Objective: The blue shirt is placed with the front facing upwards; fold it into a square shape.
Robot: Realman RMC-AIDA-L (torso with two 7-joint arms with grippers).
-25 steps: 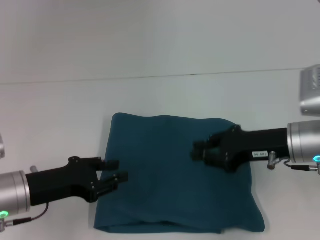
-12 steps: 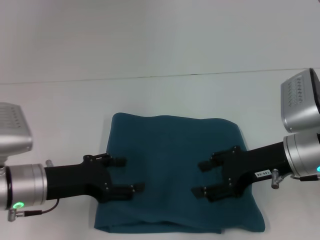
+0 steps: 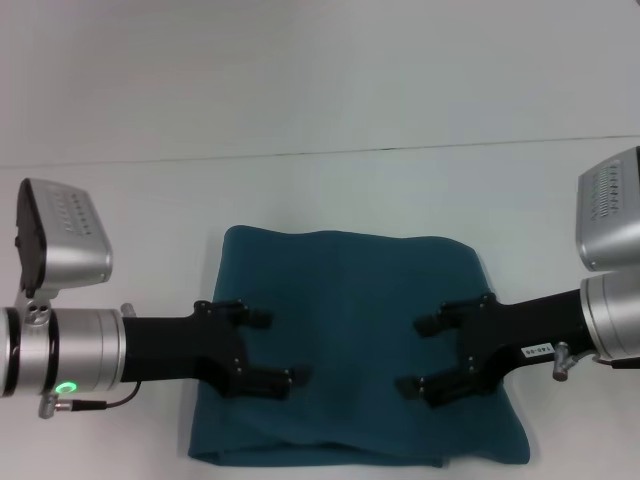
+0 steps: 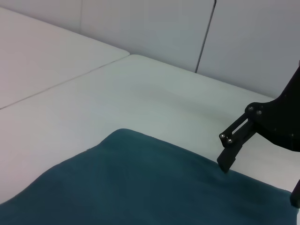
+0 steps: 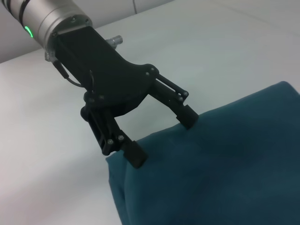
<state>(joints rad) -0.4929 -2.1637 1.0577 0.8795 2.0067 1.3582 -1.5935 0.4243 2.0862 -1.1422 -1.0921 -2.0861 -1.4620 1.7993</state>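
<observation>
The blue shirt (image 3: 350, 300) lies folded into a rough square in the middle of the table, plain teal side up, no print showing. My left gripper (image 3: 278, 348) is open over the shirt's left part, one finger toward the far side and one toward the near side. My right gripper (image 3: 415, 356) is open over the right part, mirrored toward it. The right wrist view shows the left gripper (image 5: 161, 137) with its fingertips down at the shirt (image 5: 225, 173) edge; I cannot tell whether they touch. In the left wrist view a right finger (image 4: 233, 140) stands over the shirt (image 4: 140, 192).
The white table (image 3: 120, 220) extends on all sides of the shirt. A thin seam (image 3: 300, 155) runs across it at the far side. The shirt's near edge lies close to the table's front.
Both wrists have turned and both grippers have opened wide. The left gripper has moved right, from the shirt's left edge onto it. The right gripper has drawn back to the right.
</observation>
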